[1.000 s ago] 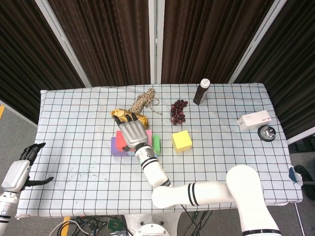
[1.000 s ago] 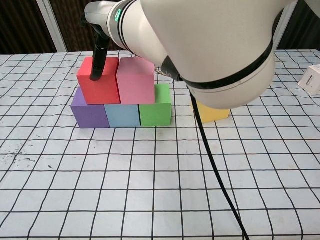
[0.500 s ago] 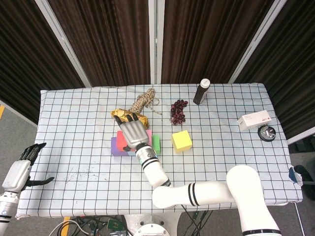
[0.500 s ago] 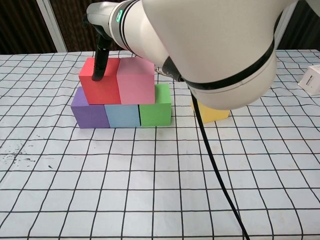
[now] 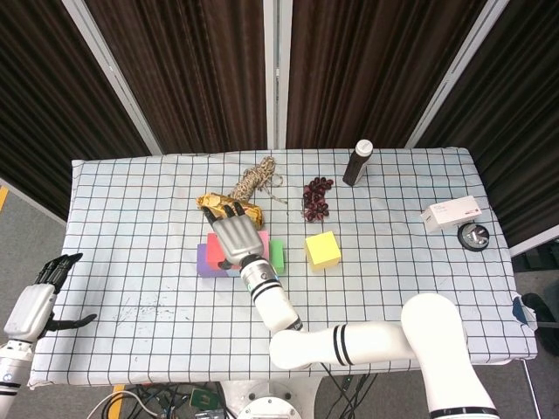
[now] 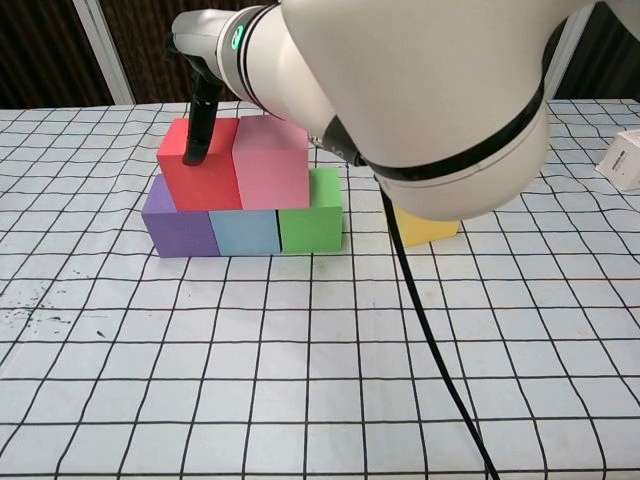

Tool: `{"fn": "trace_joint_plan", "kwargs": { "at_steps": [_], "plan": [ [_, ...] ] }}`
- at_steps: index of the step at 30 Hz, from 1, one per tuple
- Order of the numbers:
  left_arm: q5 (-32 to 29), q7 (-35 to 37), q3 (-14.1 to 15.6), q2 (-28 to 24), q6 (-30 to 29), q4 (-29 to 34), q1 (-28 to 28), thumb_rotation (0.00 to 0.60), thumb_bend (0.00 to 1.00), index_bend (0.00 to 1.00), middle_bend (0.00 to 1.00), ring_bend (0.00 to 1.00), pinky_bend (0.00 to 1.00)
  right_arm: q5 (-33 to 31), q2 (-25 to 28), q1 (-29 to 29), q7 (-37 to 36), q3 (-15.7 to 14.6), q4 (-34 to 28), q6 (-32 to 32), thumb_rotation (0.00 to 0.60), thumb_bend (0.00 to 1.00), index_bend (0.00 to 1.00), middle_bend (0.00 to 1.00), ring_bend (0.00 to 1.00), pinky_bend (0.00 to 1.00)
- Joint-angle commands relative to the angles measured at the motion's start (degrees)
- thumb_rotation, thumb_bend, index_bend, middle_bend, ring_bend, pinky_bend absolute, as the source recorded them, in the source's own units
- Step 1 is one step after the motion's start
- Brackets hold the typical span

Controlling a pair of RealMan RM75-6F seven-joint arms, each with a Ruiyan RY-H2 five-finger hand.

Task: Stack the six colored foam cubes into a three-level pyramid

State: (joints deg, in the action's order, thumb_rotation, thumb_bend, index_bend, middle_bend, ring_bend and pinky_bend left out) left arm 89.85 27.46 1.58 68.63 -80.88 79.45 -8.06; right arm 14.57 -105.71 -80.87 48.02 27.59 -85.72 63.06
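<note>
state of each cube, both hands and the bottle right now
purple cube: bottom row, left end
blue cube: bottom row, middle
green cube: bottom row, right end
red cube: second level, a finger touching its front
pink cube: second level, beside red
yellow cube: unstacked, on the table
right hand: over the stack
left hand: off the table, holding nothing
bottle: upright

You see red cube (image 6: 198,170), pink cube (image 6: 270,165), purple cube (image 6: 178,226), blue cube (image 6: 245,230), green cube (image 6: 312,212), yellow cube (image 5: 321,250); tablecloth (image 6: 300,380) white, black-gridded.
</note>
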Motion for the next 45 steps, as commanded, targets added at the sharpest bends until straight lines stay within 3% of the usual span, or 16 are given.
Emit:
{"fn": "trace_joint_plan", "kwargs": {
  "at_steps": [1,9,13,19,25,33,38,45],
  "plan": [
    [0.0,-0.1,0.0,0.0,-0.1,0.0,0.0,0.600,0.00,0.03,0.08,0.00,0.00,-0.3,0.2,0.0,0.1,-0.1,-0.1,-0.4,0.600,0.06,0.00,0.33,0.08,0.00],
    [0.0,0.1,0.0,0.0,-0.2,0.1,0.1,0.600,0.00,0.03,0.08,0.00,0.00,0.4,1.0,0.5,-0.7,-0.3,-0.9,-1.1,0.600,0.00,0.00,0.13,0.00,0.00],
    [0.1,0.2,0.0,-0.2,-0.2,0.3,0.0,0.600,0.00,0.03,0.08,0.00,0.00,2.4,2.5,1.7,-2.9,0.3,-3.9,-0.7,0.600,0.00,0.00,0.11,0.00,0.00],
    [0.0,-0.3,0.0,-0.4,0.0,0.8,-0.1,0.600,0.00,0.03,0.08,0.00,0.00,5.9,9.6,5.9,-4.1,-0.7,-13.9,2.8,0.600,0.00,0.00,0.11,0.00,0.00],
    [-0.4,-1.1,-0.3,-0.4,-0.5,1.3,0.2,0.600,0.00,0.03,0.08,0.00,0.00,9.1,18.9,12.4,-5.6,-5.1,-20.5,3.8,0.600,0.00,0.00,0.11,0.00,0.00],
    [0.0,-2.4,-1.0,0.3,-3.6,1.9,1.2,0.600,0.00,0.03,0.08,0.00,0.00,15.9,30.4,20.4,-12.8,-12.6,-18.8,-7.1,0.600,0.00,0.00,0.10,0.00,0.00],
    [0.7,-3.6,-0.7,0.8,-4.2,2.5,1.5,0.600,0.00,0.03,0.08,0.00,0.00,22.6,32.1,23.6,-17.0,-17.1,-14.9,-12.3,0.600,0.00,0.00,0.10,0.00,0.00],
    [1.6,-5.0,-0.5,1.4,-5.7,3.1,2.0,0.600,0.00,0.03,0.08,0.00,0.00,29.6,30.9,25.6,-20.9,-20.6,-9.3,-16.1,0.600,0.00,0.00,0.10,0.00,0.00]
  ]
}}
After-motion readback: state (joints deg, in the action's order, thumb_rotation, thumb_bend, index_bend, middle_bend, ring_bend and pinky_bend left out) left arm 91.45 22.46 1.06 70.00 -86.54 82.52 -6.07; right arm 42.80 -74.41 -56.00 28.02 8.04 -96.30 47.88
